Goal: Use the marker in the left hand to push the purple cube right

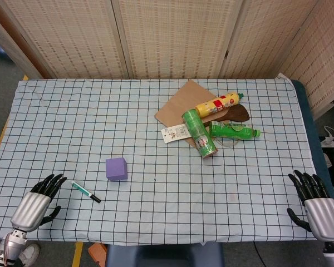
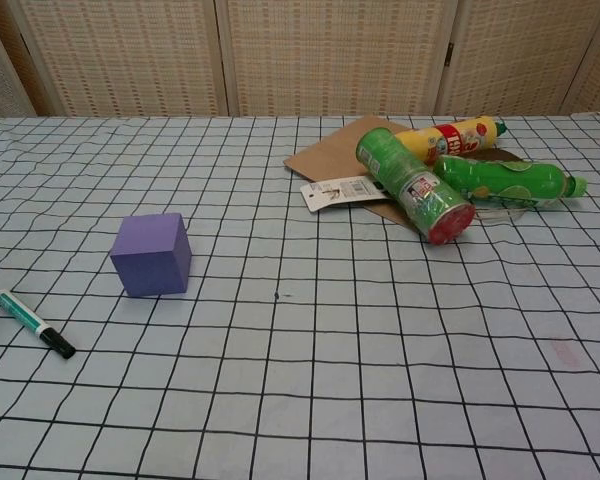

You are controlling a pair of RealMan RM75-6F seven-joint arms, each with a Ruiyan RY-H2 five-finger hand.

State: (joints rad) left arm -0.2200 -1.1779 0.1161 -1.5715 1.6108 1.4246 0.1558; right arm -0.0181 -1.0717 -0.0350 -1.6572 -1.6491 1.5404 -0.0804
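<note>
The purple cube [image 1: 116, 168] [image 2: 152, 255] sits on the checked tablecloth, left of centre. A green-and-white marker with a black cap [image 1: 86, 192] [image 2: 34, 323] lies flat on the cloth to the cube's front left, touched by nothing. My left hand [image 1: 38, 202] hovers over the table's front left corner, fingers spread, just left of the marker and holding nothing. My right hand [image 1: 317, 206] is at the front right corner, fingers spread and empty. Neither hand appears in the chest view.
A pile lies right of centre at the back: a brown paper bag [image 1: 181, 103], a green can on its side [image 1: 199, 133] [image 2: 412, 184], a yellow bottle [image 1: 217, 104], a green bottle [image 1: 234, 131] [image 2: 500, 180] and a white tag [image 1: 175, 133].
</note>
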